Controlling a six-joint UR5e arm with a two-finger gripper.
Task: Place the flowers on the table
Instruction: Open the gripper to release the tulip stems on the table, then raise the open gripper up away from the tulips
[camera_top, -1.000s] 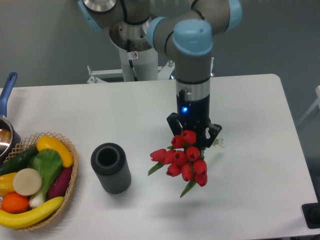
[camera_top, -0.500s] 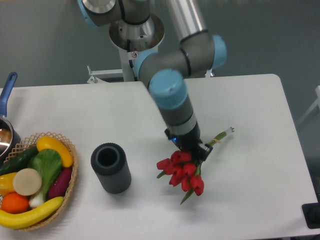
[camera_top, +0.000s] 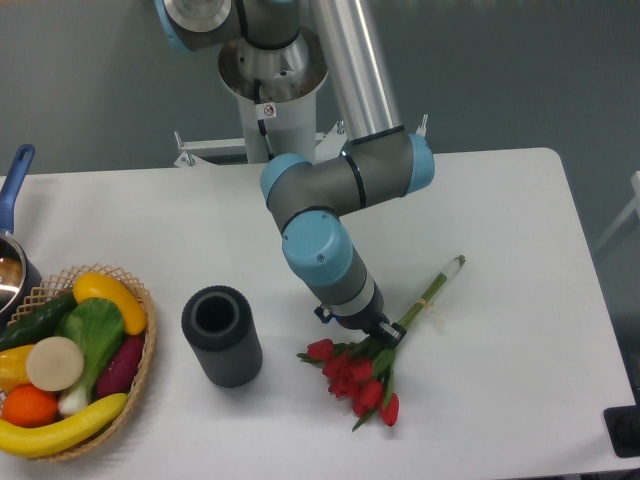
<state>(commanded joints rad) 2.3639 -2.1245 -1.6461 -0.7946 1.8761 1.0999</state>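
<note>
The flowers (camera_top: 358, 378), a bunch of red tulip buds with green leaves, lie low over the white table (camera_top: 500, 220), heads toward the front. Their long pale green stems (camera_top: 432, 288) run up and right and look to rest on the tabletop. My gripper (camera_top: 365, 332) is tilted over and shut on the flowers just above the buds, where the stems meet the leaves. Its fingers are mostly hidden behind the wrist and leaves.
A dark grey ribbed vase (camera_top: 221, 336) stands upright to the left of the flowers. A wicker basket (camera_top: 142, 340) of fruit and vegetables sits at the front left. A pot with a blue handle (camera_top: 14, 178) is at the left edge.
The arm has swung down and tilted over, laying the bunch from nearly upright to almost flat. The stems now stretch out to the right along the table, and the buds moved lower.
</note>
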